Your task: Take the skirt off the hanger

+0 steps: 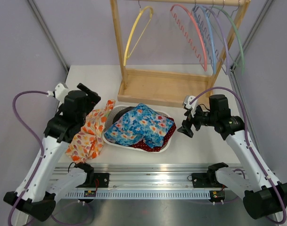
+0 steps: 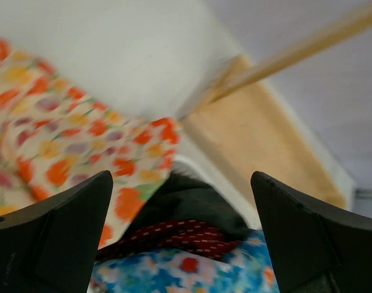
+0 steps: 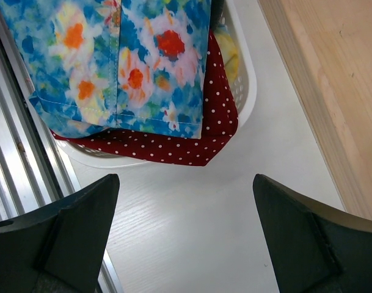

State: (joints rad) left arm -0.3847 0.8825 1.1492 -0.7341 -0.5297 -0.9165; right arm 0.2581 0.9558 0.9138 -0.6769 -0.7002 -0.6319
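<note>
the white plastic laundry basket (image 1: 117, 142) sits mid-worktop and is heaped. a blue cloth with orange and white flowers (image 1: 141, 125) lies on top, a dark red white-dotted cloth (image 1: 152, 145) hangs over the near rim, and a dark garment (image 1: 118, 113) fills the far left corner.

just behind the basket is the base of the light wooden hanger rack (image 1: 167, 87), with a narrow strip of pale worktop (image 1: 96, 77) between them. there is bare worktop to the right of the basket and in the far left corner. the ribbed metal rail (image 1: 152, 181) runs along the near edge.

the white skirt printed with orange and yellow flowers (image 1: 89, 134), as i take it to be, is on the worktop. it lies crumpled left of the basket, one end against the rim and the other near the rail.

my left pincer (image 1: 90, 94) hangs above the skirt, spread wide and holding nothing. my right pincer (image 1: 186, 125) is also spread, over bare worktop just right of the basket.
</note>
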